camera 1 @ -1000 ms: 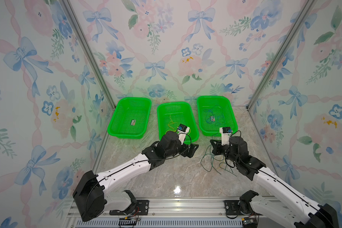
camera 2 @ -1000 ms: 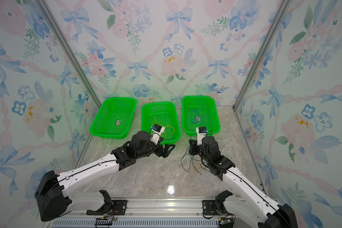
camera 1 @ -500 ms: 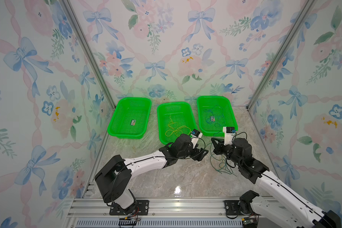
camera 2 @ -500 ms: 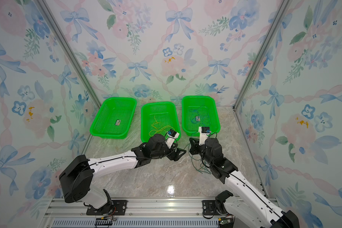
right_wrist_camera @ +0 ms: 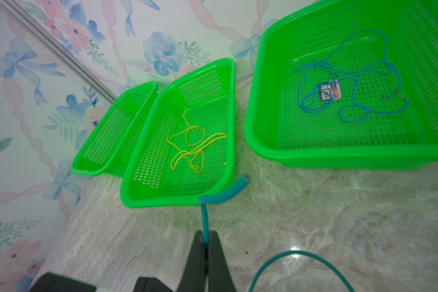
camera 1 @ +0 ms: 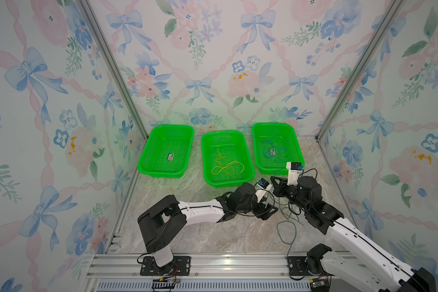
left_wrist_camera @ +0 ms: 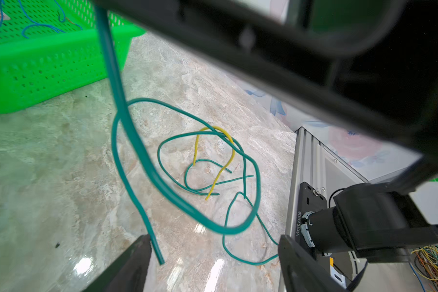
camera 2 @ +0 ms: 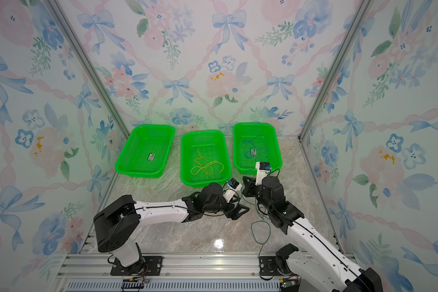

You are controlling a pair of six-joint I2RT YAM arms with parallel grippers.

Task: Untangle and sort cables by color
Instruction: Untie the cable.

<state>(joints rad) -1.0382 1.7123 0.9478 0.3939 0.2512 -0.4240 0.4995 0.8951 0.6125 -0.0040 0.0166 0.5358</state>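
Cable (right_wrist_camera: 204, 217) looks limp and springy, right hand (right_wrist_camera: 205, 236) pinching its green end, left hand (left_wrist_camera: 214, 244) spread; grab mid-loop next.

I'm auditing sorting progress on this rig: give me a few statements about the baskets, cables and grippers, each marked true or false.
1. The middle basket holds yellow cables. True.
2. The right gripper is open and empty. False: it is shut on a green cable.
3. A yellow piece lies among the loose green cables on the table. True.
4. The left basket holds green cables. False: only a small label shows in it.
5. The left gripper is open. True.
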